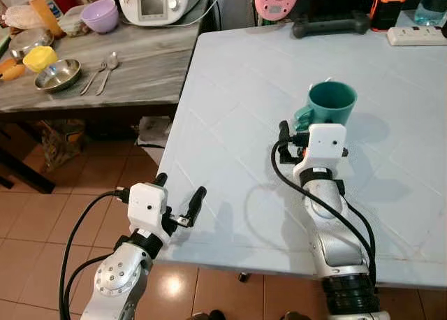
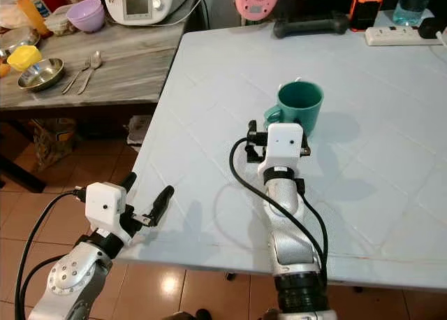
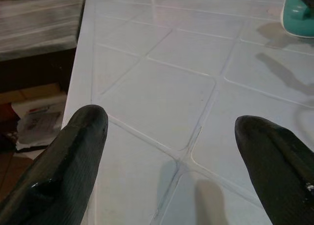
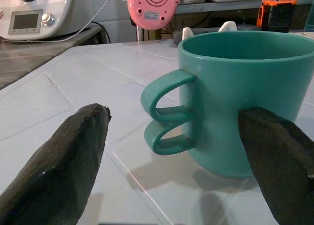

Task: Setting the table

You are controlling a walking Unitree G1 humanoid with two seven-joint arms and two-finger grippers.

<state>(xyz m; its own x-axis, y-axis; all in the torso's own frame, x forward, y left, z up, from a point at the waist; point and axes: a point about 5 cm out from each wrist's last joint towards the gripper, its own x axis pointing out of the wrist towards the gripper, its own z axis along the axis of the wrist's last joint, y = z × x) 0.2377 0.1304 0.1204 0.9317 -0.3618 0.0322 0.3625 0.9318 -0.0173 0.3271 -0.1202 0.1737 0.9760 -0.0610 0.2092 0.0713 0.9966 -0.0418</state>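
Note:
A teal mug [image 1: 334, 103] stands upright on the pale blue tiled table [image 1: 244, 89], its double-loop handle [image 4: 167, 122] turned towards the table's left side. My right gripper [image 4: 174, 114] is open just in front of the mug, a little above the table. One finger [image 4: 68, 161] lies off to the handle side and the other [image 4: 279, 161] sits before the mug's body; neither grips it. My left gripper [image 1: 180, 188] is open with nothing in it, at the table's near left edge.
A grey side table [image 1: 140, 75] to the left holds a fork and spoon [image 1: 101, 72], a steel bowl [image 1: 57, 74], a purple bowl [image 1: 100, 15] and a white cooker [image 1: 154, 2]. A dumbbell [image 1: 332, 24] and power strip [image 1: 417, 35] line the far edge.

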